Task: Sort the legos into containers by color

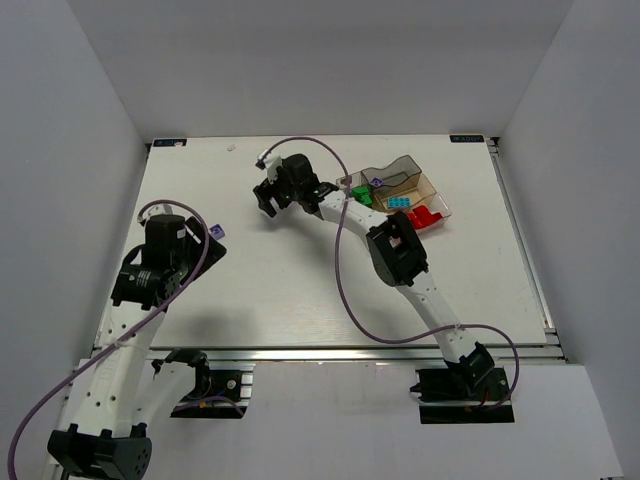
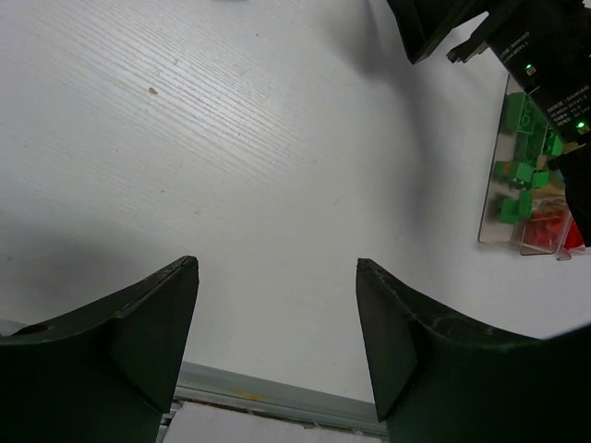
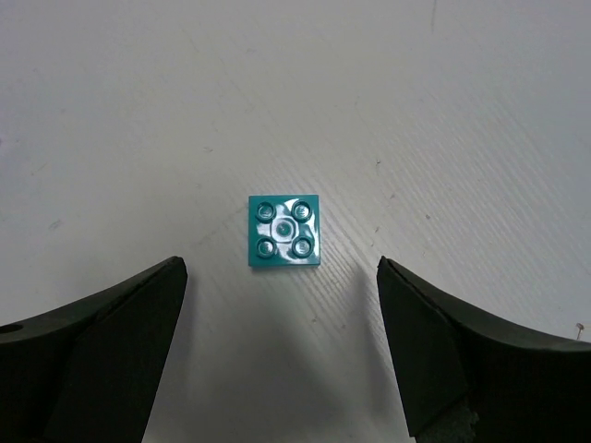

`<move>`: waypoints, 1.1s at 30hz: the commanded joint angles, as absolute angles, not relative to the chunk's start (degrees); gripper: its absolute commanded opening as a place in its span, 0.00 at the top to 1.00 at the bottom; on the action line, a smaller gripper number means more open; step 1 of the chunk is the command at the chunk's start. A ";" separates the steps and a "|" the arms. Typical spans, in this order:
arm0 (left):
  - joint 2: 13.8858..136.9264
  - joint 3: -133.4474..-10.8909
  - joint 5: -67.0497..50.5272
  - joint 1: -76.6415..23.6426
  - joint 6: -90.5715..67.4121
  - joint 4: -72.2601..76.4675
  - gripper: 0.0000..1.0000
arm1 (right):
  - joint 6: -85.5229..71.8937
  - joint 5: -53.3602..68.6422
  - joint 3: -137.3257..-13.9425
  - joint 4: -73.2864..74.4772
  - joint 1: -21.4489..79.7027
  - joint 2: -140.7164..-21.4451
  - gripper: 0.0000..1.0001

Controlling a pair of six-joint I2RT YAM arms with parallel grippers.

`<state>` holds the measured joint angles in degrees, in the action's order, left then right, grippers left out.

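Observation:
A teal-blue square lego (image 3: pixel 284 231) with four studs lies flat on the white table, just ahead of my right gripper (image 3: pixel 282 268). That gripper is open and holds nothing. In the top view my right gripper (image 1: pixel 266 196) hangs left of the clear tray (image 1: pixel 402 166), and the teal lego is hidden under it. The tray's containers hold green legos (image 1: pixel 360 193), cyan legos (image 1: pixel 398 203), red legos (image 1: pixel 426 215) and one purple lego (image 1: pixel 377 182). My left gripper (image 2: pixel 275 263) is open and empty above bare table at the far left (image 1: pixel 200 245). From there the green legos (image 2: pixel 522 171) show in the tray.
The right arm's forearm (image 1: pixel 345 208) reaches across the tray's left end. The table's metal edge rail (image 2: pixel 277 399) runs under my left fingers. Grey walls close in the table on three sides.

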<state>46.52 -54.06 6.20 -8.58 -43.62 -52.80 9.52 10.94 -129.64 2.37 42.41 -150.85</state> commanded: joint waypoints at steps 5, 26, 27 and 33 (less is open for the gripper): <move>47.99 -57.04 5.89 -8.53 -41.31 -54.58 0.21 | 8.88 7.74 -133.68 -4.83 42.80 -154.15 0.14; 46.15 -59.15 7.47 -8.53 -42.45 -56.51 0.21 | 11.08 9.67 -135.88 -5.45 43.68 -155.39 0.32; 45.88 -59.24 7.47 -8.53 -42.45 -56.86 0.21 | 10.99 9.32 -135.79 -5.36 43.68 -155.39 0.31; 44.65 -60.38 8.52 -8.53 -43.24 -58.45 0.21 | 10.55 8.61 -135.79 -4.57 43.77 -155.21 0.28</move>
